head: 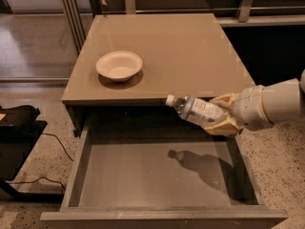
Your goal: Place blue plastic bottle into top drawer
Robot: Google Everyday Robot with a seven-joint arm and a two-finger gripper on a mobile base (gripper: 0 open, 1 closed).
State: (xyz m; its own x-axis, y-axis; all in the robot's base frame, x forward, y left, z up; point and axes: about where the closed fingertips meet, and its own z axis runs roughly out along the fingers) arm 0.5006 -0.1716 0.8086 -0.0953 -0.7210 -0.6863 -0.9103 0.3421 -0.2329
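I have the blue plastic bottle [195, 109], clear with a white cap and a pale label, lying almost level in my gripper [218, 115], whose tan fingers clamp its base end. Directly beneath the gripper lies the open top drawer [133, 175], its flat grey bottom carrying the bottle's shadow. Well beyond the cap end, a round cream bowl [119, 66] sits on the smooth cabinet top [186, 46].

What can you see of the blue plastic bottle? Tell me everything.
The blue plastic bottle is small and clear, with a white cap and a pale blue-and-white label. It hangs nearly horizontal in the air, cap pointing left and slightly up, over the right rear part of the open top drawer. The end effector, reaching in from the right, is shut on its base end; nothing else touches it. Its shadow falls on the drawer's bare bottom.
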